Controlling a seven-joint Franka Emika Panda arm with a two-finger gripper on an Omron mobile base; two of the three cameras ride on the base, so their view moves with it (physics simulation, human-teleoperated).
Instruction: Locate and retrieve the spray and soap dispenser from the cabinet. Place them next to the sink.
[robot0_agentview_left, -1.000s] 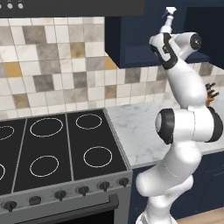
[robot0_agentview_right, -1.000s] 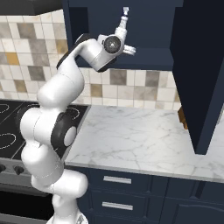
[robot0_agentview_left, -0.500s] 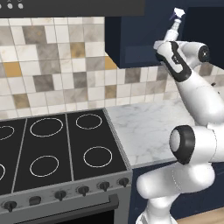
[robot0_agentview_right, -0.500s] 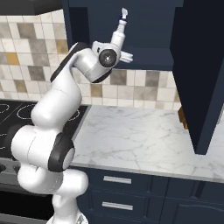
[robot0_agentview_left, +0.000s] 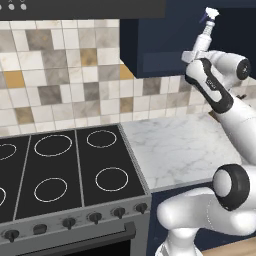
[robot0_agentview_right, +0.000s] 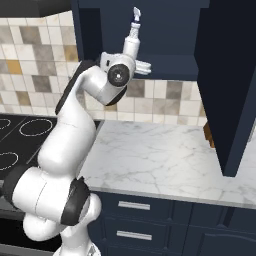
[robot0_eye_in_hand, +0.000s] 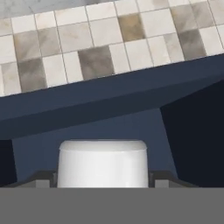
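The gripper (robot0_agentview_right: 131, 56) is grasping the spray (robot0_agentview_right: 133, 31) by its bottom. The white bottle stands up tall in front of the blue cabinet (robot0_agentview_right: 170, 35).

I see a mottled tile backsplash (robot0_agentview_left: 60, 80) behind a black stovetop (robot0_agentview_left: 60, 175). A white marble counter (robot0_agentview_right: 165, 160) tops navy drawers (robot0_agentview_right: 135, 220) with silver handles.

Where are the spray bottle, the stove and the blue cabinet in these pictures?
spray bottle (robot0_agentview_right: 132, 42): right base view, on its white neck below the nozzle.
stove (robot0_agentview_left: 60, 175): left base view, on the black top between the burner rings.
blue cabinet (robot0_agentview_right: 175, 65): right base view, on its underside panel.
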